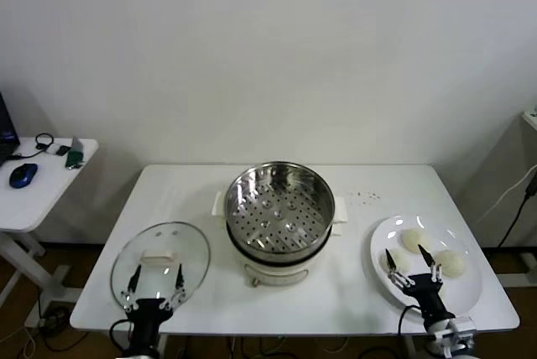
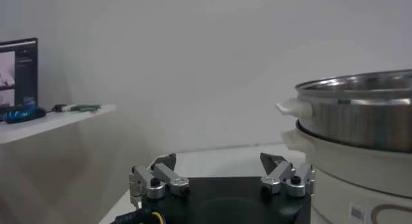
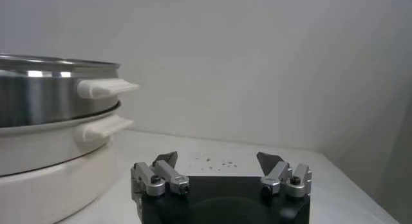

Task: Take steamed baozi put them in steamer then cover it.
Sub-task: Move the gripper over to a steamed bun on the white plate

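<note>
Lying on the plate (image 1: pixel 470 292) at the worktop's right edge, the steamed baozi (image 1: pixel 451 262) are found just ahead of the right end effector (image 1: pixel 412 265), which is spread wide and empty. The left end effector (image 1: pixel 154 282), likewise released, is held over the cover (image 1: pixel 159 262), well apart from them.

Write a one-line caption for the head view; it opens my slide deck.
Empty steamer mid-table, glass cover to its left, baozi plated at right; left tool and right tool open at the near edge.

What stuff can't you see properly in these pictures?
- How many baozi: in the head view the right gripper stands in front of the plate, hiding part of it.
- The cover: its near rim sits behind the left gripper.
- Steamer inside: both wrist views see only its side.
- Dark specks on the table: too small to identify.
</note>
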Available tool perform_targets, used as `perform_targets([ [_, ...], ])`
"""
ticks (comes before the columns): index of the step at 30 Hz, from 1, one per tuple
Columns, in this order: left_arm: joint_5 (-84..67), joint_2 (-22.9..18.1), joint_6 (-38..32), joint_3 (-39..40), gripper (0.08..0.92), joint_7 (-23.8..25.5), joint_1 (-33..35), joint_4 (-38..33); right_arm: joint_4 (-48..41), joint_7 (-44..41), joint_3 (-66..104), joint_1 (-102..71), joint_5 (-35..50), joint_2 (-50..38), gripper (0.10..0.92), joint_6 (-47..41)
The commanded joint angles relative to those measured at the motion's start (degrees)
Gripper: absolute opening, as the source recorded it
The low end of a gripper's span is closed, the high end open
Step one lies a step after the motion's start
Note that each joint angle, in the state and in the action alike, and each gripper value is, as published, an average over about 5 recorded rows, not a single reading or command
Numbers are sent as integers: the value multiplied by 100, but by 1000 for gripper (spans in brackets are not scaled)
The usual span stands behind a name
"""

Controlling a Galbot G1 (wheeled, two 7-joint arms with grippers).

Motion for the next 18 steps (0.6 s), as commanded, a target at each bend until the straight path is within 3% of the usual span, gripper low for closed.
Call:
perform_targets([
  [1, 4, 18, 5, 4, 823, -13, 4, -19, 57, -317, 41, 275, -303, -645, 823, -681],
  [9, 7, 107, 43, -21, 823, -11, -8, -83, -274, -1955, -57, 1025, -544, -2436, 823, -1605],
  [18, 22, 126, -5, -28, 823, 17, 24, -45, -1338, -4194, -1425, 2919, -1171, -4357, 823, -1457],
])
